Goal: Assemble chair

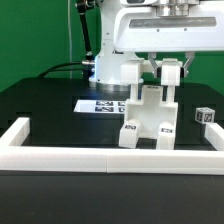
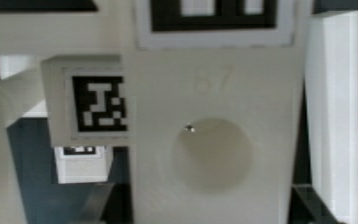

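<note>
The arm is glossy white, built of rounded, swollen segments with darker seams where they join. Directly above the jaws sits a wide, boxy white housing with softened corners, topped by a grey metallic collar. The jaws are two thin, angled grey fingers with dark recesses beside them. Behind the jaws, black cables hang beside the arm. Two thin black leads trail away from its lower segment.
</note>
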`<state>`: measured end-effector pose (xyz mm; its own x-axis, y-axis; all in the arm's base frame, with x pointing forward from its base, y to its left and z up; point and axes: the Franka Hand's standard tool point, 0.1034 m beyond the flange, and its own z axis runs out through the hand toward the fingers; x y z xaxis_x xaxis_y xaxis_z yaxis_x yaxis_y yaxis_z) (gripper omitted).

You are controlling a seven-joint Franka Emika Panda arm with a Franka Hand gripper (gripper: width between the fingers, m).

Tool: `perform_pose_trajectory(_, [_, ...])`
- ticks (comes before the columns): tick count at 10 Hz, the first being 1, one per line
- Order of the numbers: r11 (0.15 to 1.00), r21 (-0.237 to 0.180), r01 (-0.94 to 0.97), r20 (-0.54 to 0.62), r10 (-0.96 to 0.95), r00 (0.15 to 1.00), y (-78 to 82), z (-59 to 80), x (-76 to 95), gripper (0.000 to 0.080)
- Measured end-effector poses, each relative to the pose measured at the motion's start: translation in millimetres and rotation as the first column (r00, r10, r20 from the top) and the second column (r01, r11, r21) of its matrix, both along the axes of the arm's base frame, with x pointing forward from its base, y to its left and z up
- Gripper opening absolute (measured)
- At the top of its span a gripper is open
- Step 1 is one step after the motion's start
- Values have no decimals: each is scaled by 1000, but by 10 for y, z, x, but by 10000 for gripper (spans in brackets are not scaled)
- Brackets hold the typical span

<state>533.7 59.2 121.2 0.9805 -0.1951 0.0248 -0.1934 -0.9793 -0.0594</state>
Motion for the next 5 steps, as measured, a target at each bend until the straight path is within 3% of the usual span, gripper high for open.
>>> perform_pose_trajectory(5, [994, 3, 107, -7, -107, 994, 2, -1, -2, 290])
